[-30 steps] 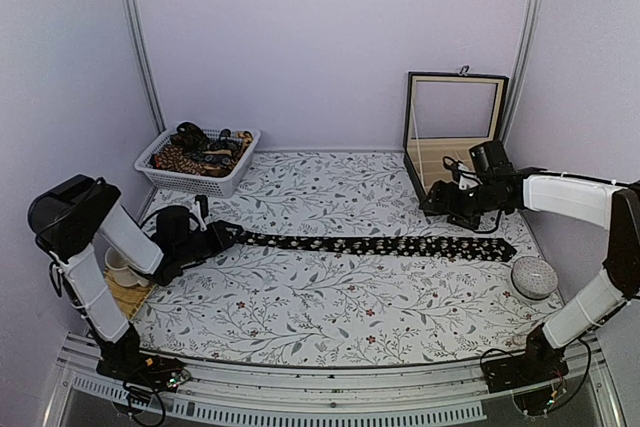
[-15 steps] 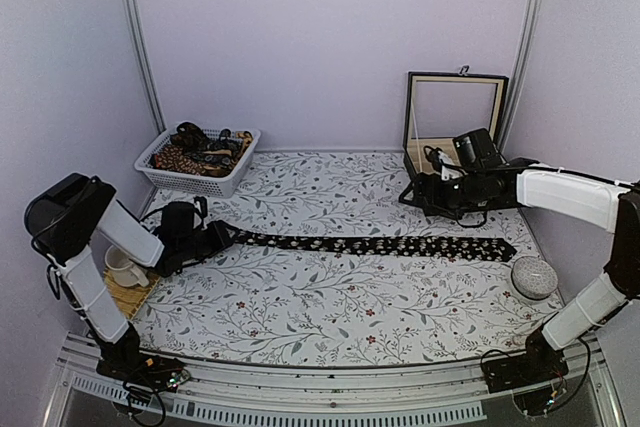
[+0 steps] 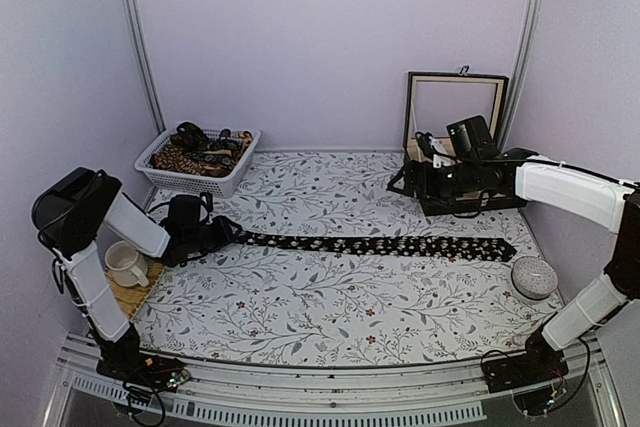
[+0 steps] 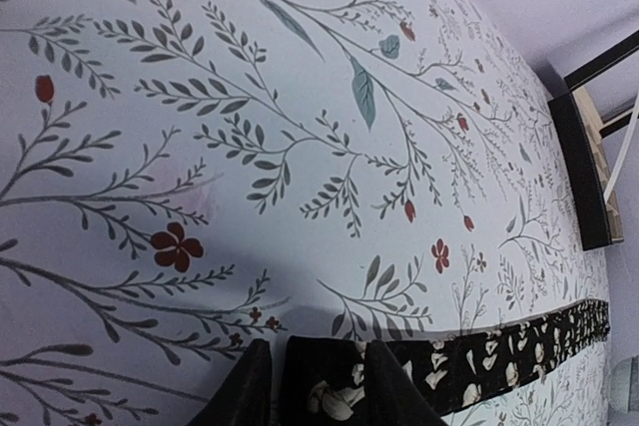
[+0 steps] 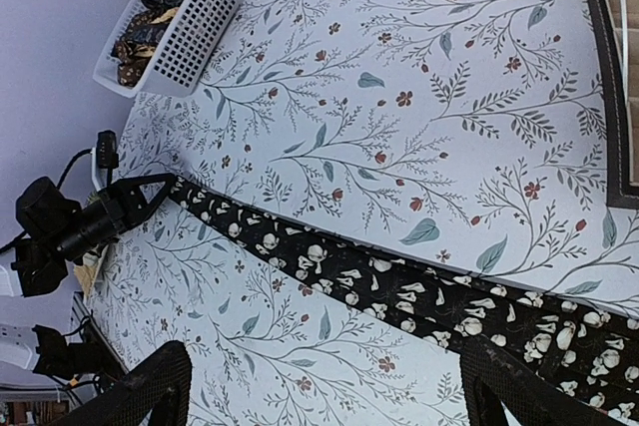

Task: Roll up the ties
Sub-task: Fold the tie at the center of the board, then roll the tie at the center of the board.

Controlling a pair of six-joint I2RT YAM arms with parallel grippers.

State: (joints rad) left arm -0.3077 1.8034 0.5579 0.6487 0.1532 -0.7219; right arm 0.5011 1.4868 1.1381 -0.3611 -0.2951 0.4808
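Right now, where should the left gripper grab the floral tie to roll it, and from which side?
Probably the narrow tip, from the left, along its length: the tie lies flat and straight, tip pointing at the left gripper, whose fingers straddle it.

Right arm [image 3: 560,185] further left, away from the box [image 3: 455,107]; left jaws narrower about the tie [image 3: 380,244] tip.

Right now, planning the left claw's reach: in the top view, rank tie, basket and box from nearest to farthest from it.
From the left claw:
1. Tie: its left end lies at the claw.
2. Basket: back left, behind the claw.
3. Box: far off at the back right.
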